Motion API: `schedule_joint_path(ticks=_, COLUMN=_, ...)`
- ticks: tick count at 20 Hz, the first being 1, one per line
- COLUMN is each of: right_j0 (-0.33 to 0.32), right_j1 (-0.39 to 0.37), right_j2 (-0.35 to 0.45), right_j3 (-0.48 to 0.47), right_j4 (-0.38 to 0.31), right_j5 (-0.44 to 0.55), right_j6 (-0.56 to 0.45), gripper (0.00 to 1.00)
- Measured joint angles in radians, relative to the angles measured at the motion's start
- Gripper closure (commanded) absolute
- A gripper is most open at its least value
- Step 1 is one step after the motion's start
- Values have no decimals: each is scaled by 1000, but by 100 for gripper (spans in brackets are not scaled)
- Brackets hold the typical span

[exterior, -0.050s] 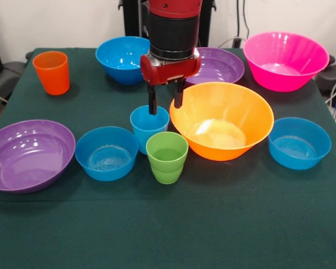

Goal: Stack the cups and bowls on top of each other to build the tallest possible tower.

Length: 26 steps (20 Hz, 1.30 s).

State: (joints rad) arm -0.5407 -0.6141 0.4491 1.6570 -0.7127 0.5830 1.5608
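Observation:
My gripper (166,101) hangs open just above the light blue cup (147,129) at the table's middle. One finger (152,104) dips at the cup's mouth, while the other one sits beyond the cup's rim, next to the large orange-yellow bowl (221,120). The green ridged cup (167,157) stands upright in front of the blue cup, touching or nearly touching it. An orange cup (51,72) stands at the far left. No cup or bowl rests on another, so no tower shows.
On the green cloth (168,224) stand a purple bowl (29,154) at near left, a blue bowl (106,153) beside it, another blue bowl (299,143) at right, and a third (122,59) at the back. A purple bowl (215,66) and a pink bowl (285,60) sit far right.

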Motion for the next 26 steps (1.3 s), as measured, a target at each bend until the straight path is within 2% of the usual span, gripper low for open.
schedule_joint_path(ticks=16, right_j0=-1, right_j1=-7, right_j2=0, right_j3=1, right_j4=0, right_j5=0, right_j6=0, gripper=0)
schedule_joint_path(ticks=23, right_j0=-32, right_j1=-65, right_j2=3, right_j3=29, right_j4=22, right_j5=0, right_j6=0, gripper=0)
schedule_joint_path(ticks=26, right_j0=-71, right_j1=-116, right_j2=15, right_j3=59, right_j4=54, right_j5=3, right_j6=0, gripper=0)
